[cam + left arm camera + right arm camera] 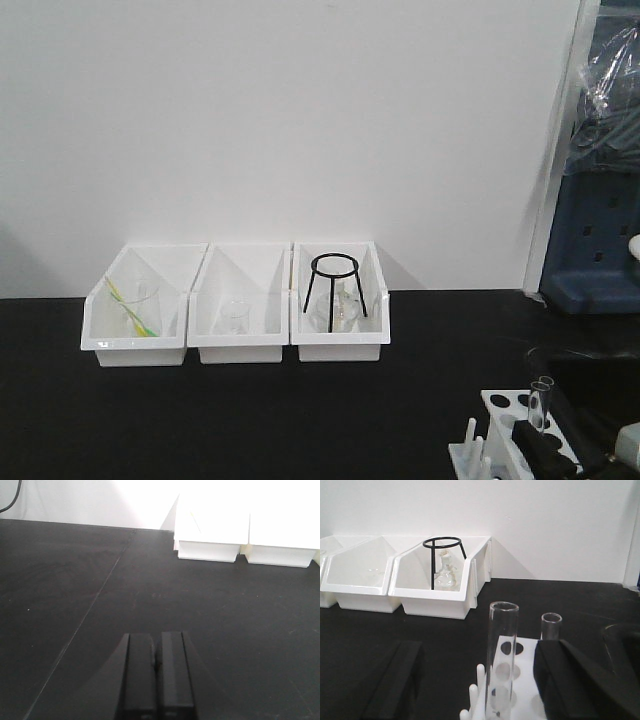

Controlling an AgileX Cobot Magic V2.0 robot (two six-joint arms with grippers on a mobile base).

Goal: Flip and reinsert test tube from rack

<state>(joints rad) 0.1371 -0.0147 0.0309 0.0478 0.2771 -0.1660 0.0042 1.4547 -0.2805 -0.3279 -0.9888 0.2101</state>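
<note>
In the rack (525, 670), the tube (501, 650) is standing upright between the wide-open fingers (395, 680) of the right gripper (477, 655). One finger is sitting just beside a second tube (551, 626), so closing off-centre is probably risking a knock or a tilted tube. The right arm is reaching low and level; the left gripper (155, 680) is hanging closed above the table (225, 610).

The test tube (501, 655) is clear, the rack (526, 660) and bins (240, 350) white, the table (200, 420) black.
</note>
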